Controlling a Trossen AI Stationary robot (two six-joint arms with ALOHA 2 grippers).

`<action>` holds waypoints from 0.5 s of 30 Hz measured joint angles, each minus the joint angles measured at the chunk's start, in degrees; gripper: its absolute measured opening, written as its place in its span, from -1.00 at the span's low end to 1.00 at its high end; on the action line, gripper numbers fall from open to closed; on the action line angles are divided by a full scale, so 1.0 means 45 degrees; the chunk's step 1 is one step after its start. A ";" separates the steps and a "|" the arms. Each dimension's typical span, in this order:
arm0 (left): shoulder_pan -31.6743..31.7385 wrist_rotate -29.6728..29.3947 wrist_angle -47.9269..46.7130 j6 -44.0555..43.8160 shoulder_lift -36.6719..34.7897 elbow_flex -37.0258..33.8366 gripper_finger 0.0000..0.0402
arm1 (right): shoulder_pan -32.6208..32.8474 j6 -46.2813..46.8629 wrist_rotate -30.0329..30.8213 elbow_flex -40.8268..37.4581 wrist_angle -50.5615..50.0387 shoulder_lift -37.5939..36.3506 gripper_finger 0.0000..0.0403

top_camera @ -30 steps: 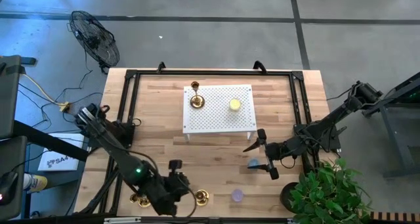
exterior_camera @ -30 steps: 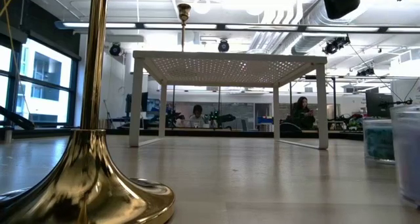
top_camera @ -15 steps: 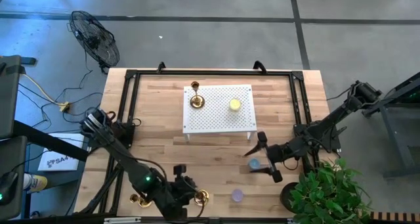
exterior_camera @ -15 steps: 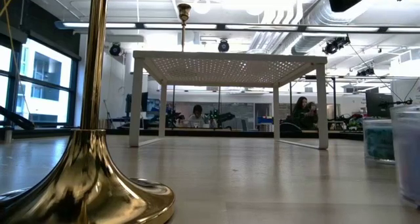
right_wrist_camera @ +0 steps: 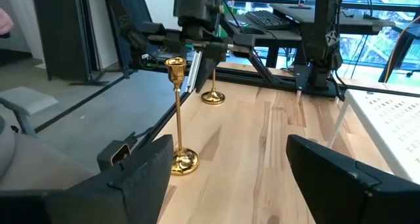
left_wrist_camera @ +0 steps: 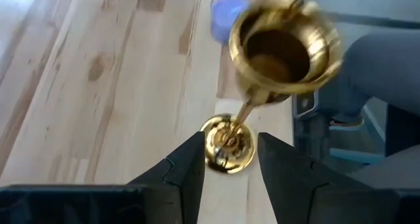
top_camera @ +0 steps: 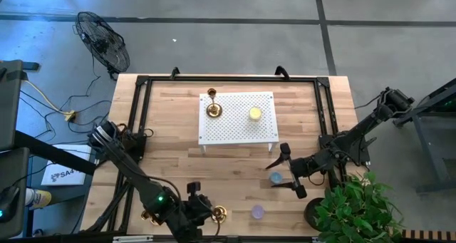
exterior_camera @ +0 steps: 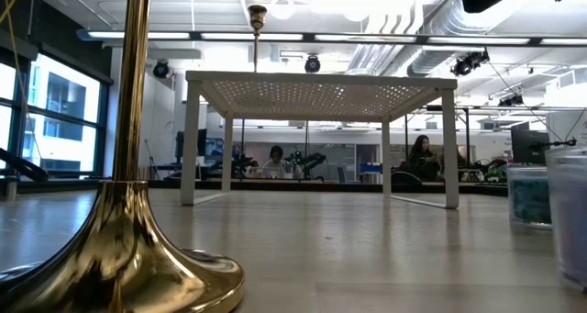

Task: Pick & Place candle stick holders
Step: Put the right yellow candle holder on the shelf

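Left tool, fingers parted, poised above a candle stick holder standing upright at the near edge of the desk, gripping nothing. A second holder stands near the same edge; a third rests on the white perforated stand. Right tool, wide open and empty, hovers well above the desk.

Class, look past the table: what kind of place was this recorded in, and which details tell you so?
Probably a robotics lab in an open office. Two robot arms work at a framed wooden table, people sit at desks beyond it, and bare pipes and ducts run along the ceiling.
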 joint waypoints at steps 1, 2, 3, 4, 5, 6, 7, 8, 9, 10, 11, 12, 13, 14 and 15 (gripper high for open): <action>0.0000 0.0002 -0.0058 -0.0064 0.0068 0.0000 -0.32 | 0.0000 -0.0002 0.0000 0.0000 0.0005 0.0000 0.45; 0.0000 0.0001 0.0006 -0.0095 0.0134 0.0000 -0.32 | 0.0000 -0.0002 0.0000 0.0000 0.0008 0.0000 0.45; 0.0000 -0.0003 0.0074 -0.0105 0.0187 0.0000 -0.32 | 0.0000 -0.0002 0.0000 0.0000 0.0013 0.0000 0.45; 0.0000 -0.0003 0.0127 -0.0105 0.0237 0.0000 -0.32 | 0.0000 -0.0002 0.0000 0.0000 0.0022 0.0000 0.45; 0.0000 -0.0003 0.0188 -0.0107 0.0300 0.0000 -0.32 | 0.0000 -0.0002 0.0000 0.0000 0.0032 0.0000 0.45; 0.0000 0.0001 0.0253 -0.0109 0.0347 0.0000 -0.32 | 0.0000 -0.0002 0.0000 0.0000 0.0036 0.0000 0.45; 0.0000 0.0006 0.0335 -0.0109 0.0368 0.0000 -0.32 | 0.0000 -0.0002 0.0004 0.0000 0.0039 0.0000 0.45; 0.0000 0.0016 0.0387 -0.0174 0.0373 0.0000 -0.32 | 0.0000 -0.0002 0.0000 0.0000 0.0049 0.0000 0.45; 0.0000 0.0025 0.0419 -0.0295 0.0373 0.0000 -0.32 | 0.0000 -0.0002 0.0000 0.0000 0.0052 0.0000 0.45; 0.0000 0.0021 0.0456 -0.0407 0.0425 0.0005 -0.32 | 0.0000 -0.0002 -0.0005 0.0000 0.0053 0.0000 0.45; -0.0002 -0.0016 0.0491 -0.0461 0.0478 0.0010 -0.32 | 0.0000 -0.0002 -0.0005 0.0000 0.0067 0.0000 0.45; -0.0052 -0.0128 0.0449 -0.0471 0.0519 0.0004 -0.32 | 0.0000 -0.0002 -0.0005 0.0000 0.0071 0.0000 0.45; -0.0128 -0.0311 0.0423 -0.0469 0.0528 -0.0010 -0.32 | 0.0000 -0.0002 -0.0005 0.0000 0.0071 0.0000 0.45; -0.0161 -0.0454 0.0511 -0.0457 0.0529 -0.0010 -0.32 | 0.0000 -0.0002 -0.0005 0.0000 0.0071 0.0000 0.45; -0.0175 -0.0585 0.0667 -0.0456 0.0568 0.0009 -0.32 | 0.0000 0.0001 -0.0005 0.0000 0.0076 0.0000 0.45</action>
